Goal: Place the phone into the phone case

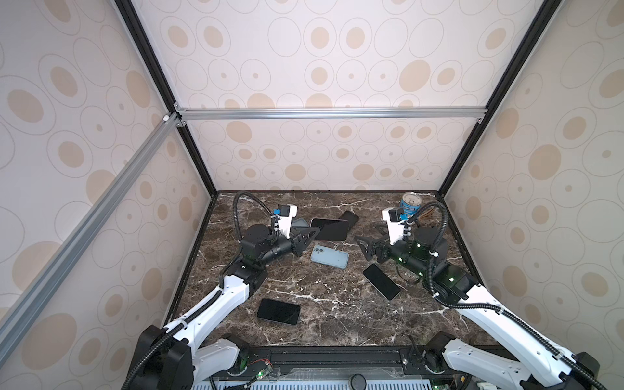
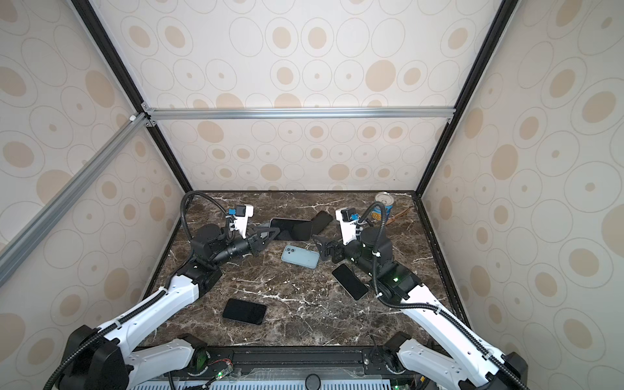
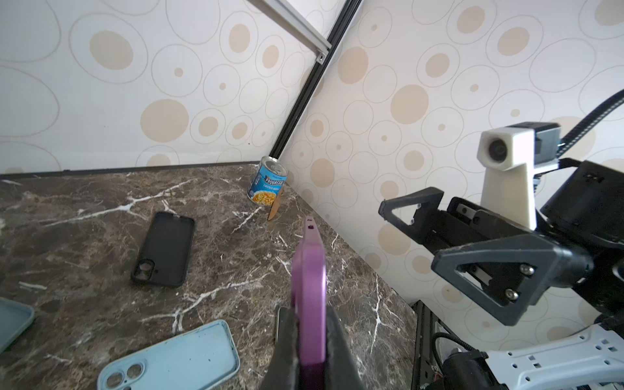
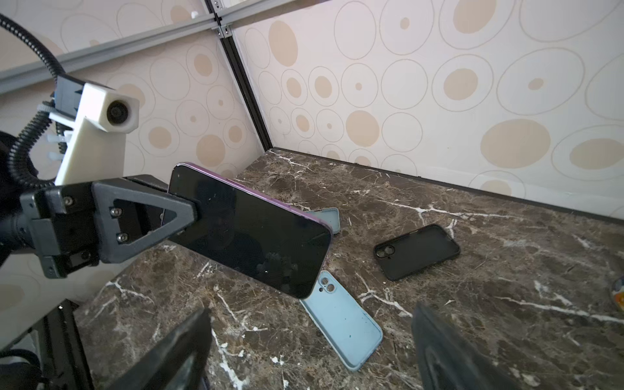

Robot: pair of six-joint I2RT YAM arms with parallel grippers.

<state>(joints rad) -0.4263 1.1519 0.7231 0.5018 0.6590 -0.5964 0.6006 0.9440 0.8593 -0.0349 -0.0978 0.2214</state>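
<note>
My left pincer (image 4: 194, 211) clamps the phone (image 4: 250, 233), long axis toward my gaping right pincer (image 1: 368, 250); blue case (image 4: 341, 324) lies between us.

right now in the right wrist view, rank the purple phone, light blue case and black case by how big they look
1. purple phone, largest by far, but held up nearest the camera.
2. light blue case.
3. black case, only a little smaller looking and lying farther back, so their true order is unsure.
</note>
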